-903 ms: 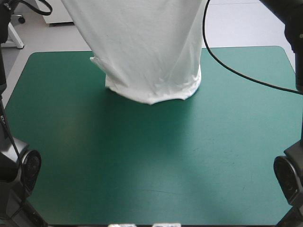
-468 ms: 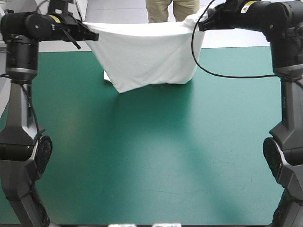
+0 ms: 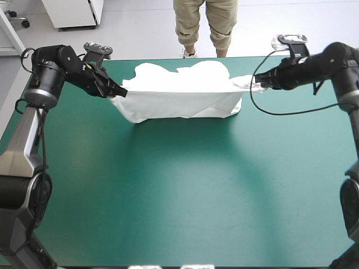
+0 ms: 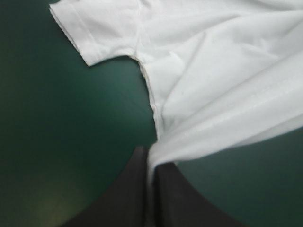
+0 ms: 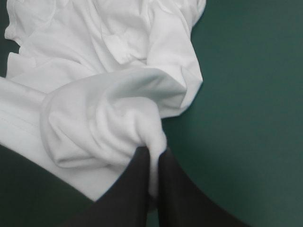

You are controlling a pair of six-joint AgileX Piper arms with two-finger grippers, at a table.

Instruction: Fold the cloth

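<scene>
A white T-shirt (image 3: 179,96) is stretched between two grippers near the far edge of the teal-green cover (image 3: 179,202), its lower part bunched on the table. The left gripper (image 3: 116,89) and right gripper (image 3: 259,84) each pinch one end, black fingers nearly together on cloth. Crumpled folds hide the shirt's outline. One short sleeve (image 4: 90,33) lies flat ahead of the left gripper.

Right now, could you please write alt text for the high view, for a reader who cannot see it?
A white T-shirt is stretched between two black grippers near the far edge of a teal-green table. The left gripper pinches one end and the right gripper the other, with loose cloth bunched on the table behind.
</scene>
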